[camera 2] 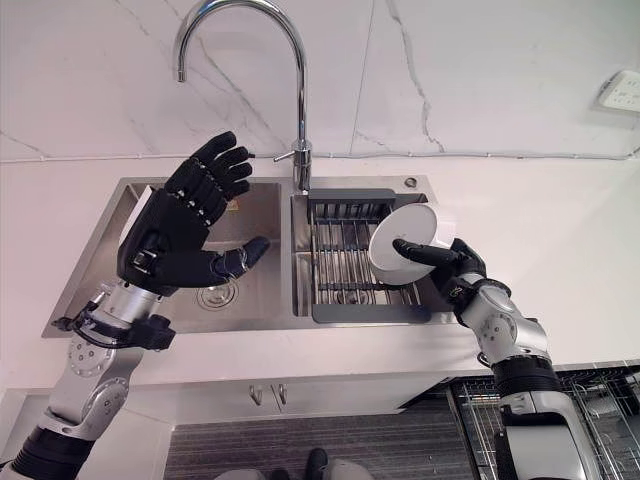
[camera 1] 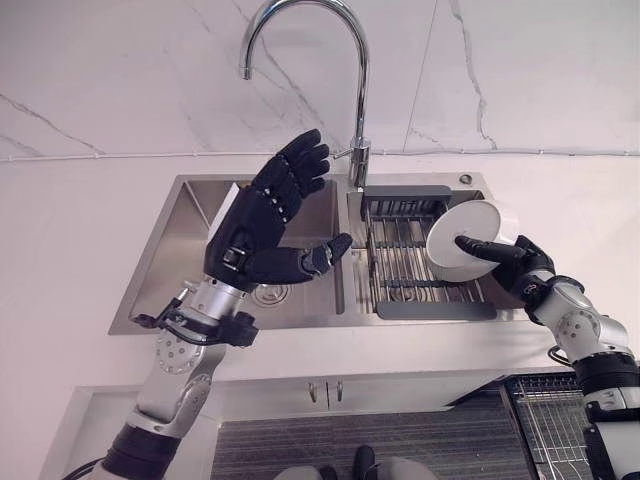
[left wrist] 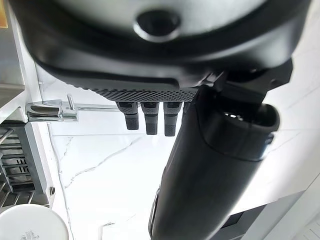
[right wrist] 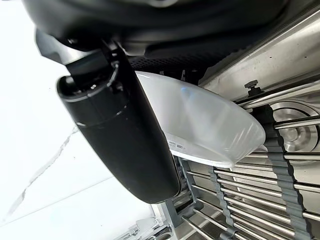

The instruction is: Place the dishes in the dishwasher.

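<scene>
White bowl (camera 1: 468, 238) tilted on edge, between the right hand's open thumb and fingers, above the drying rack (camera 1: 410, 262) in the sink's (camera 1: 190, 290) right basin, left hand (camera 1: 262, 222) spread open over the left basin, beside the tap (camera 1: 352, 90)

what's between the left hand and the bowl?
In the head views, the drying rack and the sink divider lie below the gap between left hand and bowl; faucet behind.

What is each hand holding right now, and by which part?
The right hand is open around a white bowl at its rim, not yet holding it, thumb across the underside, above the sink rack. The left hand is open and holds nothing.
</scene>
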You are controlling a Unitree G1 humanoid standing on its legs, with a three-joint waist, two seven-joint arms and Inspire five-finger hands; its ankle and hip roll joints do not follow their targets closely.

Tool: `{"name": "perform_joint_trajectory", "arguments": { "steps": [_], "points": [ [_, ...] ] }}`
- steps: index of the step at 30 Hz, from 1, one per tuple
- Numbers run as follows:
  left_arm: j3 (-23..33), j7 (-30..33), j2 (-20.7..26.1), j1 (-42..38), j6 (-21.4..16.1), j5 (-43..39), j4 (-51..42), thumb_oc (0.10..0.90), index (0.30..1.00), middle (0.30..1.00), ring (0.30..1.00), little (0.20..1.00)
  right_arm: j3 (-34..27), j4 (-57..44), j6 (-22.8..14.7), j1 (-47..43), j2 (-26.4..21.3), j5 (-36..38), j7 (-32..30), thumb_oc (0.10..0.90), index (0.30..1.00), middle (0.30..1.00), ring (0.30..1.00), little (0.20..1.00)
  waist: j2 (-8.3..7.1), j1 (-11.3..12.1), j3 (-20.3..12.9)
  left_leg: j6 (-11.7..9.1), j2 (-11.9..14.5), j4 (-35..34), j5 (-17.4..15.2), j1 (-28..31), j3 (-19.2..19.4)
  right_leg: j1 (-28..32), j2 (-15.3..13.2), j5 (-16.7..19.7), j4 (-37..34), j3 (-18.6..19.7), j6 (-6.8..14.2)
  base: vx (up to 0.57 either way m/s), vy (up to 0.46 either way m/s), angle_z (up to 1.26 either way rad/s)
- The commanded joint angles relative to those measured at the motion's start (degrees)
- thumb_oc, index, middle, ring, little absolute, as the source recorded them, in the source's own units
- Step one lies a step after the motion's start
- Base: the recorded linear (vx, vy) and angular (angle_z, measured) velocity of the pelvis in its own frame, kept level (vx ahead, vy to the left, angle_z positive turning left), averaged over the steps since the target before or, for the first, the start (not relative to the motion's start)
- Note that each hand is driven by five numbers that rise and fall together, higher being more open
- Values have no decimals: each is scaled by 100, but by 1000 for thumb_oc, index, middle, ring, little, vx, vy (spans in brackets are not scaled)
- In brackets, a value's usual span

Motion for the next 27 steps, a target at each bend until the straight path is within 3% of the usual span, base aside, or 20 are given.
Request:
{"name": "perform_joint_trajectory", "arguments": {
  "steps": [1, 8, 12, 17, 22, 27],
  "points": [
    [-3, 72, 249, -614, -411, -132, -431, 800, 900, 900, 900, 900, -72, 107, -840, -1003, -500, 129, -44, 400, 300, 300, 300, 300, -197, 163, -371, -302, 239, 364, -687, -122, 50, 425, -360, -932, 178, -73, 833, 0, 0, 0],
    [-43, 109, 213, -652, -395, -111, -405, 800, 900, 900, 900, 900, 33, 67, -834, -1044, -381, 15, -50, 400, 300, 300, 300, 300, -176, 167, -375, -309, 233, 364, -677, -136, 36, 419, -358, -937, 178, -68, 826, 0, 0, 0],
    [-74, 158, 212, -658, -381, -73, -418, 800, 900, 900, 900, 900, -1, 55, -1019, -1025, -318, -139, -475, 400, 300, 300, 300, 300, -166, 166, -371, -303, 239, 364, -687, -130, 38, 422, -360, -937, 178, -66, 830, 0, 0, 0],
    [-120, 228, 199, -705, -400, -57, -386, 800, 900, 900, 900, 900, -62, 82, -1103, -1017, -137, 458, -639, 400, 300, 300, 300, 300, -130, 169, -363, -299, 231, 364, -687, -135, 31, 418, -364, -937, 178, -58, 826, 0, 0, 0],
    [-66, 215, 220, -605, -421, -92, -415, 800, 900, 900, 900, 900, -399, -262, -1493, -821, 60, 1153, -591, 400, 300, 300, 300, 300, -92, 146, -374, -291, 232, 364, -699, -133, 34, 408, -375, -929, 178, -49, 844, 0, 0, 0],
    [37, 123, 178, -455, -435, -96, -464, 800, 900, 900, 900, 900, -561, -1067, -1757, -543, 167, 891, -771, 400, 300, 300, 300, 300, -78, 79, -374, -271, 204, 364, -712, -153, 34, 371, -382, -911, 178, -6, 871, -12, 30, -1]
  ]
}}
